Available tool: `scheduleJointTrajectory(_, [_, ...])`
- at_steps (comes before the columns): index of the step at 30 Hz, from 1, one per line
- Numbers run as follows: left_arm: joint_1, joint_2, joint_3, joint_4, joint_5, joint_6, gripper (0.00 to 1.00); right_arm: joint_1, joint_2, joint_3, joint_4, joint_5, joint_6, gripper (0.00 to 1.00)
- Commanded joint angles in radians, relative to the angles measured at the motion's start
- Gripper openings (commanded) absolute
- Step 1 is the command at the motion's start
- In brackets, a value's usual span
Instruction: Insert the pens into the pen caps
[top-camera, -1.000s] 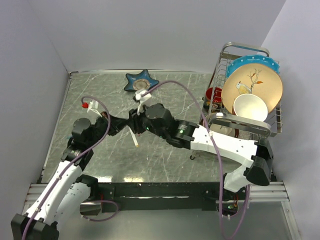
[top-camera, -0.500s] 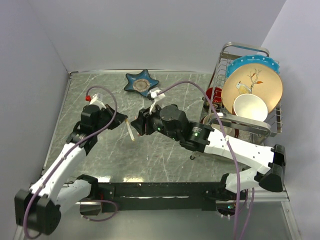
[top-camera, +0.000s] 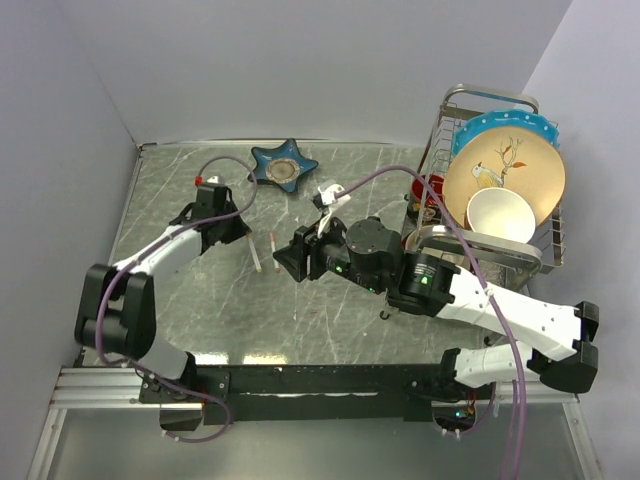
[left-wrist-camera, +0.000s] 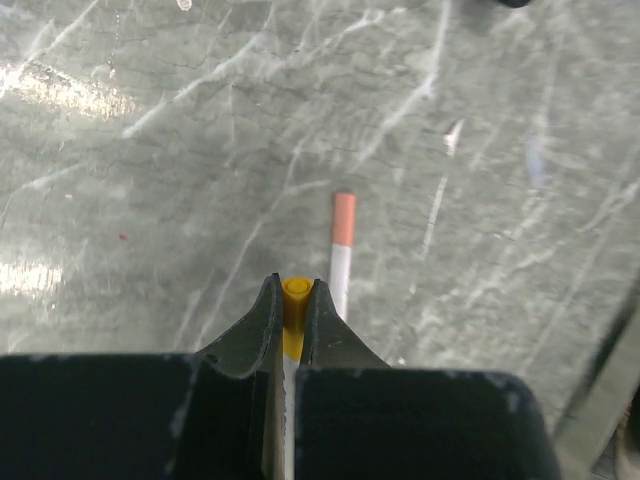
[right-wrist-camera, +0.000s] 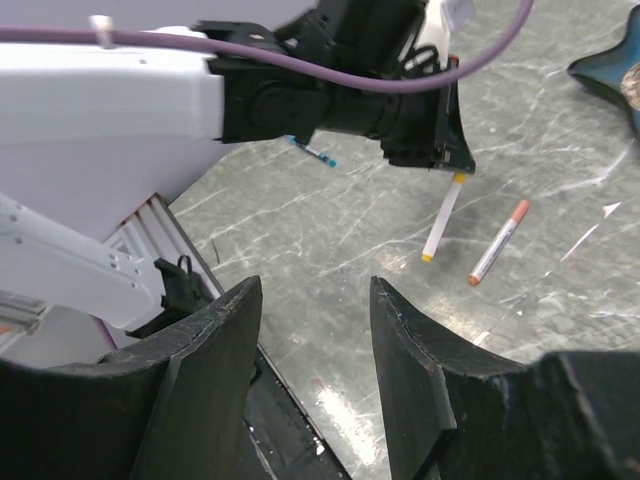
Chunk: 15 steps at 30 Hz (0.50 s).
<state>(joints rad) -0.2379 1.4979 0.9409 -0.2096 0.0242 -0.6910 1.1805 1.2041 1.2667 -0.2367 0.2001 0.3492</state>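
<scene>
The left gripper (left-wrist-camera: 294, 289) is clamped on the yellow-capped pen (right-wrist-camera: 441, 220), on the arms' side of the blue star dish (top-camera: 283, 166). The orange-capped pen (left-wrist-camera: 341, 250) lies just beside it, the same side of the dish. The right gripper (right-wrist-camera: 315, 290) has its fingers apart and holds nothing.

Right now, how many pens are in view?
2. The yellow-capped pen is clamped in the left gripper; the orange-capped pen lies on the table right beside it. More could be hidden.
</scene>
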Motion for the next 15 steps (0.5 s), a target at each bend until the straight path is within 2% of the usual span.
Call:
scheduleJointTrajectory(1, [0.003,0.073,0.058,-0.002,-0.021,0.053,0.06,0.007,-0.04,-0.003,-0.007,0.062,-0.027,0.55])
scheduleJointTrajectory(5, [0.003,0.131,0.084,-0.014,-0.073,0.07,0.08,0.007,-0.049,-0.01,-0.009,0.065,-0.03,0.55])
scheduleJointTrajectory(11, [0.002,0.2,0.093,-0.005,-0.067,0.081,0.1,0.007,-0.046,-0.009,-0.016,0.087,-0.035,0.55])
scheduleJointTrajectory(14, [0.003,0.223,0.099,-0.008,-0.067,0.079,0.13,0.007,-0.04,0.002,-0.024,0.114,-0.029,0.55])
scheduleJointTrajectory(15, [0.003,0.232,0.099,-0.008,-0.066,0.077,0.17,0.007,-0.04,0.0,-0.018,0.122,-0.029,0.55])
